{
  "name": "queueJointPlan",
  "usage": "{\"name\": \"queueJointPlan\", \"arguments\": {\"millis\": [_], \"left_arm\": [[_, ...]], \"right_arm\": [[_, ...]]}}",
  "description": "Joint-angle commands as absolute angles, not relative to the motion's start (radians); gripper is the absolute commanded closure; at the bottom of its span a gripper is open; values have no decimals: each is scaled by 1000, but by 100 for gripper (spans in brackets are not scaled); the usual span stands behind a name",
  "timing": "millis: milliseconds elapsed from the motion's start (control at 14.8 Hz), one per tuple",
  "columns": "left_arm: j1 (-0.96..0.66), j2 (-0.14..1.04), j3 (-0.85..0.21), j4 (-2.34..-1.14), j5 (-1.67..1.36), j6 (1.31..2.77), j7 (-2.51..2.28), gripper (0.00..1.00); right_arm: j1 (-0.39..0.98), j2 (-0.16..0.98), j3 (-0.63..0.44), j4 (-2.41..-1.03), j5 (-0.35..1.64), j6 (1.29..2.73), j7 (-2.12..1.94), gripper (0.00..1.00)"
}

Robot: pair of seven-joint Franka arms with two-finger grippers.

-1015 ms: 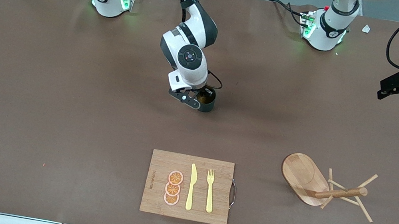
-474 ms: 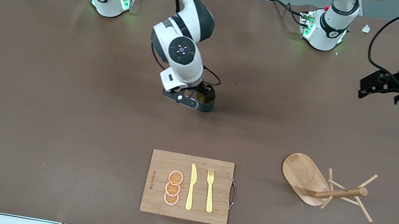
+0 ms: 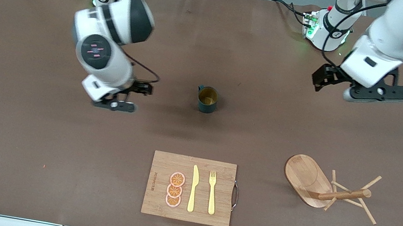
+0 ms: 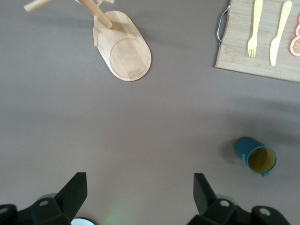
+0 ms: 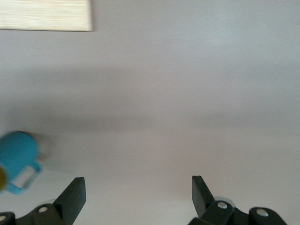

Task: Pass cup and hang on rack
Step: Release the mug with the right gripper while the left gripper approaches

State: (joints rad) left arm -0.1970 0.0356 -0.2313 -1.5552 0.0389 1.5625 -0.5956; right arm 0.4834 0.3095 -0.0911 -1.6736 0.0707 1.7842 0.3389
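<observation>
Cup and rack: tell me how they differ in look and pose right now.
1. The cup is dark teal with a yellow-ochre inside; the rack is light bare wood.
2. The cup stands upright with its mouth open upward; the rack also stands upright, its post rising from the oval base.
3. The cup is farther from the front camera, the rack nearer, toward the left arm's end.
Shared: both rest on the table, ungripped.

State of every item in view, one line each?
cup: upright on the table, free of both grippers
rack: standing on its base, pegs bare
left gripper: open, empty, over bare table
right gripper: open, empty, over bare table
cutting board: flat, holding knife, fork, orange slices
</observation>
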Motion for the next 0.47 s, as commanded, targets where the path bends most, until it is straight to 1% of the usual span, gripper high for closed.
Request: {"name": "queueJointPlan", "arguments": {"millis": [0,203,406], "left_arm": [[-251,99,-245,-1546,80,1603,-707,0],[-359,190,-245,-1540,164,1626,-808,0],[-516,294,-247,-1513,309,1631,-1009,0]], "right_arm": [[338,238,-71,-1718,14,1755,163,0],[200,245,-71,-1649,8,1718,-48,0],[97,249,-71,-1576,6,1712,-86,0]]}}
